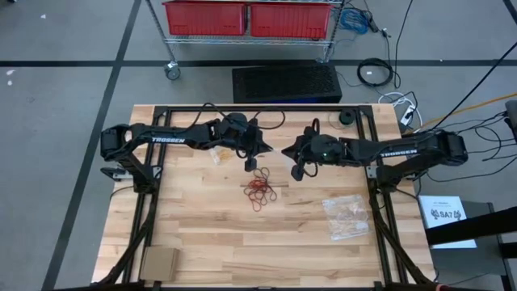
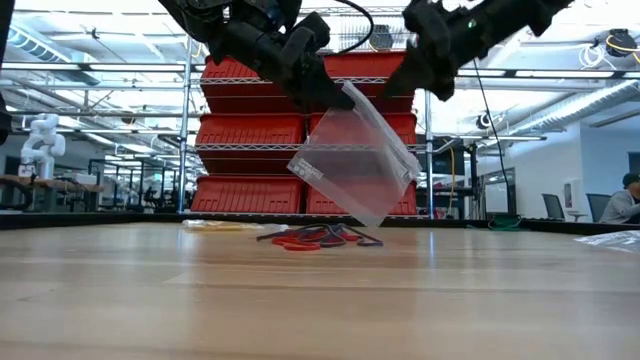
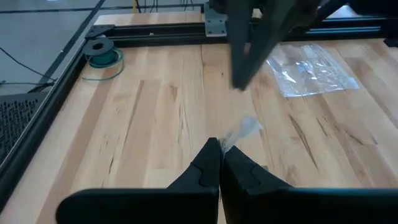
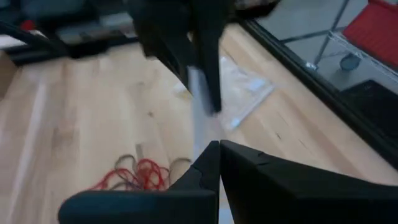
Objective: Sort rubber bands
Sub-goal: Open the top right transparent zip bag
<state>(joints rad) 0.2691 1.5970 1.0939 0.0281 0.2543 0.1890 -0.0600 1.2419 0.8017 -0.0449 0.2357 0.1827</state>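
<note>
Starting from the near half of the counter [image 1: 202,234], note a flat tan card [image 1: 158,263] at the near left corner and a second clear bag [image 1: 346,217] with pale contents lying flat toward the right; both are well apart from the work.

Locate the rubber bands [image 1: 261,189] next: a loose heap, mostly red with a few dark loops, near the counter's middle. The heap runs roughly front to back and has bare wood on every side.

Check both pincers just beyond the heap. The left pincer [image 1: 250,164] has its fingers together, clamped on the top edge of a clear bag [image 2: 355,165], which hangs tilted in the air above the heap in the low view. The right pincer [image 1: 297,171] also has its fingers together, near the same bag's other side; you cannot confirm from these views that it grips the film.

Treat the bag-to-heap relation as decisive: the heap lies directly under and slightly nearer than the bag. The left pincer is marginally closer to it.

Observe a third clear bag [image 1: 215,153] lying by the left arm, and the frame rail [image 1: 266,106] along the far edge, which limits travel that way.
</note>
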